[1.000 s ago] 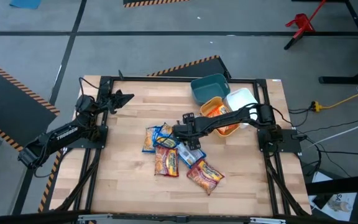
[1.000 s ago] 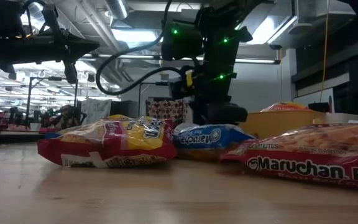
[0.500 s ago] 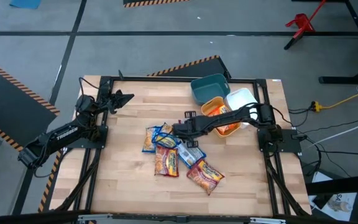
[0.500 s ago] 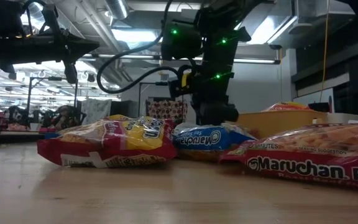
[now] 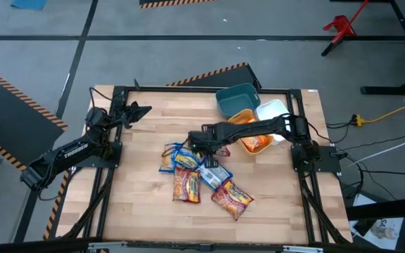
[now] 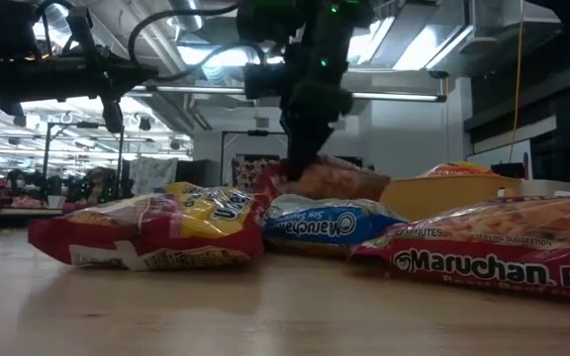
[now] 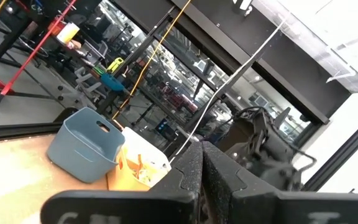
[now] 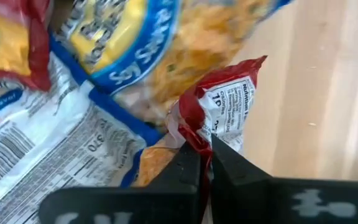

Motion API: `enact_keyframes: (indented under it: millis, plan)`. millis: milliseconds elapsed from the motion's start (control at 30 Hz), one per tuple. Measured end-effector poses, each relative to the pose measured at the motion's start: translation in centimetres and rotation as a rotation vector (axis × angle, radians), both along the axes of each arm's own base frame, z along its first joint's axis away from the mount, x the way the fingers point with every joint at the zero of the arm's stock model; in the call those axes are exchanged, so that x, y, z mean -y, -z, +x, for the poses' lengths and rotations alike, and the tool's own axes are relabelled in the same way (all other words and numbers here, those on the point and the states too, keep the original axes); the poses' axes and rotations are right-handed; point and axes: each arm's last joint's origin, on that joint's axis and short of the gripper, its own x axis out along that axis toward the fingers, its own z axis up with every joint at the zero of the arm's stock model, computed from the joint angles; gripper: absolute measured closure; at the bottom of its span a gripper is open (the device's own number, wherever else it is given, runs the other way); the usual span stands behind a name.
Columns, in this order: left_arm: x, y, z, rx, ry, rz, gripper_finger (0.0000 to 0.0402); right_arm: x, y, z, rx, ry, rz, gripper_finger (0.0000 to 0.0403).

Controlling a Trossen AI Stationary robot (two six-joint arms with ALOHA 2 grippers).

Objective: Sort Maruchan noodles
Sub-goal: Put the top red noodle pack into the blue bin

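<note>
Right end effector [image 8: 205,163] pinched shut on corner of dark red crinkly plastic noodle packet [image 8: 219,109], lifted just above the packet pile [image 5: 199,176] beneath it. Pick step. Next: carry to matching bin. Left end effector [image 7: 202,171] shut, parked well apart.

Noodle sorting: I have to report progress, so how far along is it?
Done: orange packets already lie in the yellow bin. In hand: the right gripper is shut on the edge of a dark red packet above the pile. Left: several packets on the table; the left gripper waits, shut.
</note>
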Motion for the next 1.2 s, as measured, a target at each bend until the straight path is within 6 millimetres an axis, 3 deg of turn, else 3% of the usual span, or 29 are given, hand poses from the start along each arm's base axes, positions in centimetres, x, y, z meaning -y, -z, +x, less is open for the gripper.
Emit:
enact_keyframes:
  millis: [200,400,633,733,1033,1200]
  plan:
    - [0.0,0.0,0.0,0.000,0.000,0.000,0.0401,2.4,-2.8,0.3,0.018,0.047,0.003,0.0403]
    - [0.0,0.0,0.0,0.000,0.000,0.000,0.0401,5.6,-7.0,0.1,0.056,0.045,-0.052,0.0403]
    - [0.0,0.0,0.0,0.000,0.000,0.000,0.0401,11.1,-10.5,-1.8,-0.006,0.082,-0.262,0.0403]
    - [0.0,0.0,0.0,0.000,0.000,0.000,0.0401,13.6,-10.7,-2.8,-0.067,0.080,-0.335,0.0403]
    - [0.0,0.0,0.0,0.000,0.000,0.000,0.0401,19.6,-9.5,-5.4,-0.159,0.048,-0.324,0.0403]
    - [0.0,0.0,0.0,0.000,-0.001,0.000,0.0401,21.5,-8.2,-6.6,-0.180,0.070,-0.263,0.0403]
